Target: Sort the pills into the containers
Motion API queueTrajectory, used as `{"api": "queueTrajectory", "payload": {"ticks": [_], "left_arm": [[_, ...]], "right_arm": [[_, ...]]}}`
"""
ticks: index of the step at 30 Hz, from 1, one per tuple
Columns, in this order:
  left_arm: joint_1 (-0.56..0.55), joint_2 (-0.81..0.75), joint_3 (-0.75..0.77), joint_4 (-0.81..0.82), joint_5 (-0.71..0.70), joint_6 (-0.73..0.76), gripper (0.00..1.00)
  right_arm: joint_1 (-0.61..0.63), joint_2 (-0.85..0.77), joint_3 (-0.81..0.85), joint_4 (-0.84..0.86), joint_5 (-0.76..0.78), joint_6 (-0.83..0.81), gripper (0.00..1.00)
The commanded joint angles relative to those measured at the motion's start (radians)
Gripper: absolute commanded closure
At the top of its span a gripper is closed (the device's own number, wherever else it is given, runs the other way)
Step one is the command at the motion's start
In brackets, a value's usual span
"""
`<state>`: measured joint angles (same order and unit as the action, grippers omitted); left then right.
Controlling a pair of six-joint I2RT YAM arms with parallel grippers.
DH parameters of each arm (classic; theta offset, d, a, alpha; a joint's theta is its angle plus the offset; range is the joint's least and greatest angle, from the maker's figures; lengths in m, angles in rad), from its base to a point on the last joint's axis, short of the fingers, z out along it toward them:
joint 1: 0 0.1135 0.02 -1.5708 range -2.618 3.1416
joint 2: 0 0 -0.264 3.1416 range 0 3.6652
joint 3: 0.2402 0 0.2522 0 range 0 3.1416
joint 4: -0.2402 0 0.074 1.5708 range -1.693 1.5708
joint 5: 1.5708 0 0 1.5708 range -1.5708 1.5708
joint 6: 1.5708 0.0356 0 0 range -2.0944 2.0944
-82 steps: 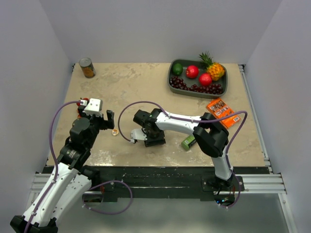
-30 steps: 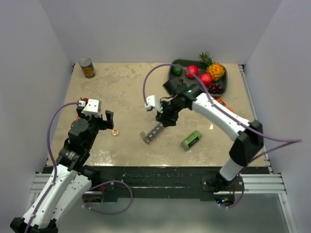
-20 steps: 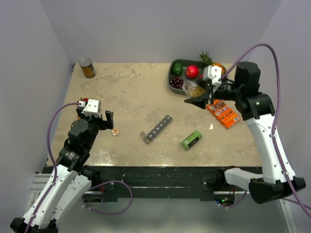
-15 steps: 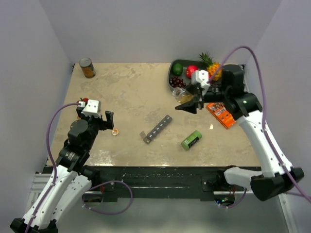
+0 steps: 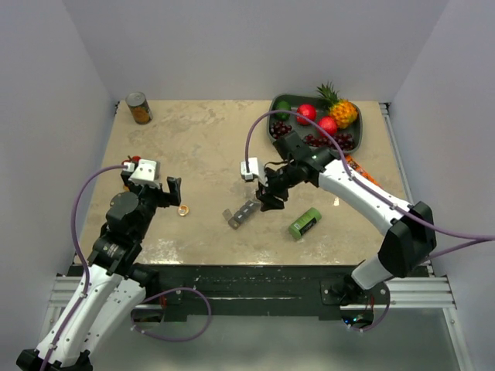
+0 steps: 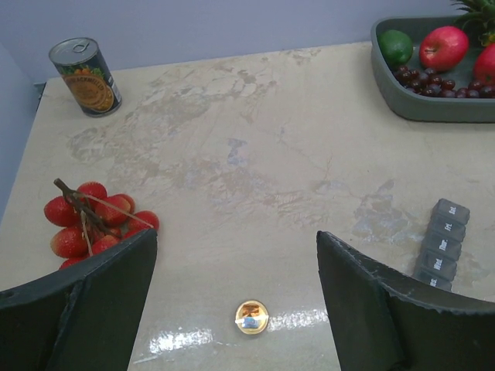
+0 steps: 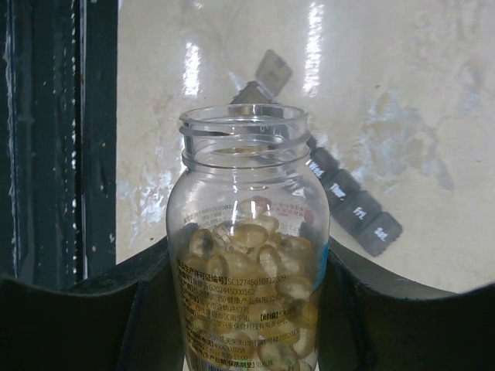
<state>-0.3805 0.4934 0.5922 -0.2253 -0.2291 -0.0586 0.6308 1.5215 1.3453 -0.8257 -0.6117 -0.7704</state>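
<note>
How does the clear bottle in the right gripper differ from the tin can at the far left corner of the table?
The bottle is clear, so its yellowish pills show; the tin can is opaque, with a printed label. The bottle's mouth is open, without a cap; the can's top is sealed. The right gripper holds the bottle between its jaws; the can stands alone on the table. Both are cylinders.

**Arm pose, both sides**

Left arm (image 5: 116, 232): folded close to its base, wrist tipped forward. Left gripper (image 5: 161, 189) (image 6: 236, 305) spread wide, fingers (image 6: 85, 297) well apart, nothing between them.

Right arm (image 5: 363, 193): stretched diagonally toward table centre, wrist angled down. Right gripper (image 5: 269, 197) (image 7: 251, 317) clamped on a bottle (image 7: 249, 255), fingers against both its sides.
</note>
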Motion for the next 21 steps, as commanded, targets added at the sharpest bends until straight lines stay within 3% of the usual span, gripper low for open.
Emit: {"api": "queueTrajectory", "payload": {"ticks": [1, 21], "left_arm": [[0.003, -0.012, 0.001, 0.050, 0.014, 0.019, 0.12], [0.003, -0.030, 0.001, 0.053, 0.024, 0.025, 0.12]], "right_arm": [[0.023, 0.044, -0.003, -0.053, 0.037, -0.084, 0.96], [0.184, 0.321, 0.034, -0.046, 0.260, -0.029, 0.96]]}}
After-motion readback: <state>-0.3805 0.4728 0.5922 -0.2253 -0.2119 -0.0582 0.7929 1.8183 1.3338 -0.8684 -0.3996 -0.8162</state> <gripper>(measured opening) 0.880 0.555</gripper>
